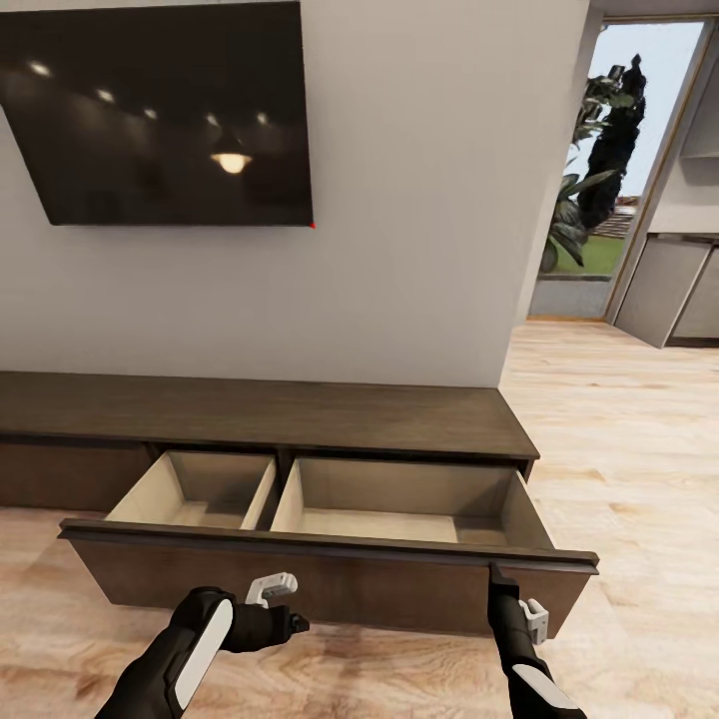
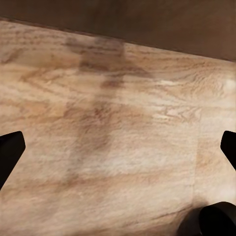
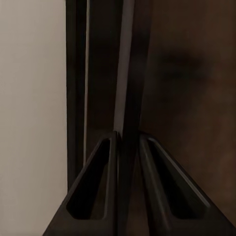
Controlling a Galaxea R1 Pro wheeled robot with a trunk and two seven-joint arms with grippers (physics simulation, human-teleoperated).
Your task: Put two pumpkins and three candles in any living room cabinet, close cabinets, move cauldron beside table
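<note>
The cabinet (image 1: 300,409) is a long low dark-brown console against the wall. Its wide right drawer (image 1: 330,584) is pulled out towards me, showing two pale beige compartments (image 1: 399,499) with nothing in them. My right gripper (image 1: 496,581) is shut on the top edge of the drawer front near its right end. In the right wrist view the two fingers (image 3: 93,196) pinch that thin dark edge (image 3: 129,73). My left gripper (image 1: 295,624) hangs low in front of the drawer front, open, with only the wood floor (image 2: 118,123) between its fingertips.
A large dark TV (image 1: 160,110) hangs on the wall above the console. To the right, light wood floor (image 1: 619,449) runs to a doorway with a plant (image 1: 589,200) and grey units (image 1: 669,290). The open drawer juts out between me and the console.
</note>
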